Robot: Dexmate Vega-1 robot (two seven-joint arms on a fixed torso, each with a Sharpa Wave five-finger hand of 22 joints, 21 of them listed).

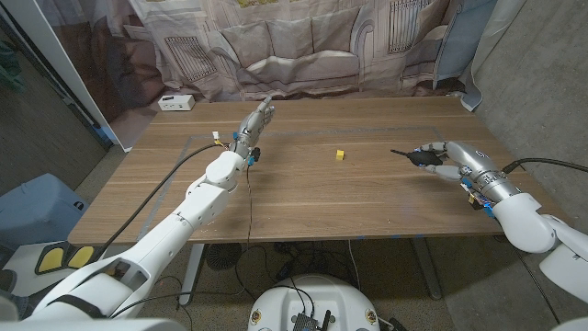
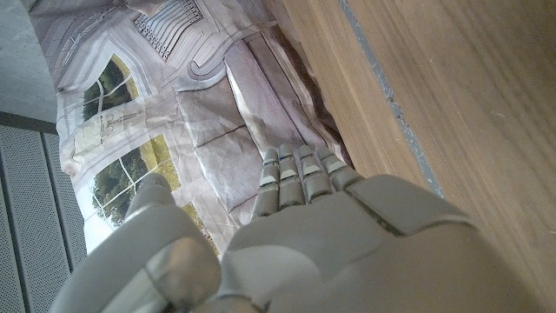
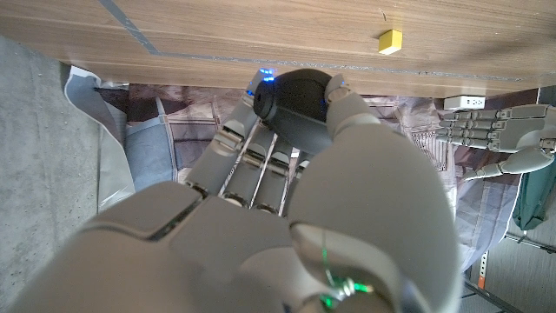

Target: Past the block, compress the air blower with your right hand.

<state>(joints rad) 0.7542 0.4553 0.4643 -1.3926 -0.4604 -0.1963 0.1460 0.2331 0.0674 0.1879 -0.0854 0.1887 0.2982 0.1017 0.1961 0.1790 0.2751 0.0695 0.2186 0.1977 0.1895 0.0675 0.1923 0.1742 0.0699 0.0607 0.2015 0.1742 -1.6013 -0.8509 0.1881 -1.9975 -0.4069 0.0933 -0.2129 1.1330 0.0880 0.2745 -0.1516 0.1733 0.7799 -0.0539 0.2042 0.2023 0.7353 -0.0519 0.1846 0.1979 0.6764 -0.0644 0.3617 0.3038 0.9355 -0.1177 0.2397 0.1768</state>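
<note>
A small yellow block (image 1: 340, 154) (image 3: 390, 41) sits near the middle of the wooden table (image 1: 367, 193). To its right, my right hand (image 1: 447, 160) (image 3: 287, 200) grips a black air blower (image 1: 422, 157) (image 3: 292, 107), whose thin nozzle points toward the block. The fingers wrap round the bulb, and the thumb (image 3: 347, 109) presses on it. My left hand (image 1: 254, 124) (image 2: 321, 226) is raised over the table's far left part, fingers straight and together, holding nothing.
A white box (image 1: 175, 102) stands at the table's back left corner. A printed cloth backdrop (image 1: 303, 46) hangs behind the table. Grey tape lines (image 2: 391, 104) run along the wood near my left hand.
</note>
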